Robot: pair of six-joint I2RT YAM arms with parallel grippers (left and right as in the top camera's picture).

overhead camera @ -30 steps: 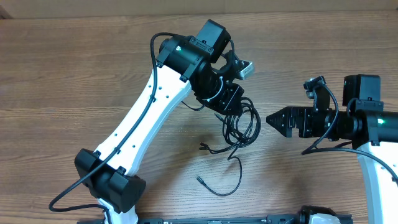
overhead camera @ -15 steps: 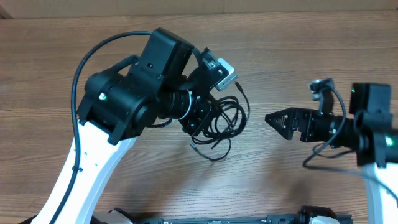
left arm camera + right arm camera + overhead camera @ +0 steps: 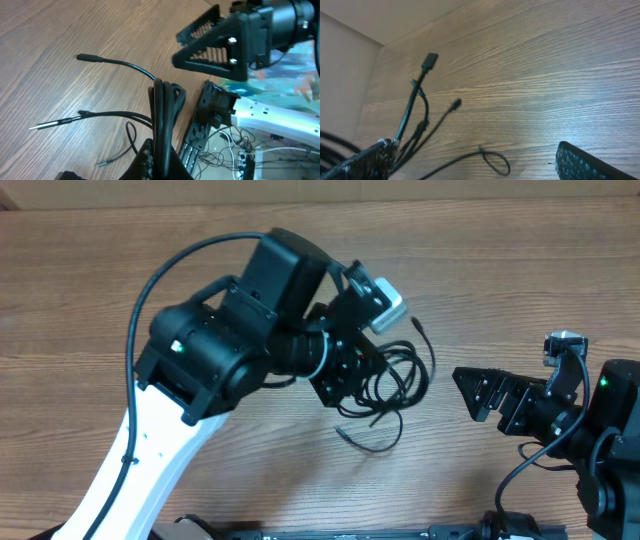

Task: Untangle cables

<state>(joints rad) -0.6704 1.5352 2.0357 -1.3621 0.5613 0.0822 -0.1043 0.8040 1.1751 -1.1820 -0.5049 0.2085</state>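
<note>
Gripping the cables (image 3: 398,372), the left gripper (image 3: 345,378) is clamped tight on the bunched strands over the wooden table (image 3: 520,270). Loops and plug ends stick out just right of the left gripper, and one strand trails below it. The right gripper (image 3: 487,395) is well right of the left gripper, jaws spread wide, holding nothing, clear of the cables.

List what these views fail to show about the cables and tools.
- Left wrist: where the left tool pinches the cables, cut by the bottom edge.
- Overhead: that pinch, under the arm's wrist.
- Right wrist: the tangle's core, off the left edge.
- Everywhere: cable count; strands overlap.
</note>
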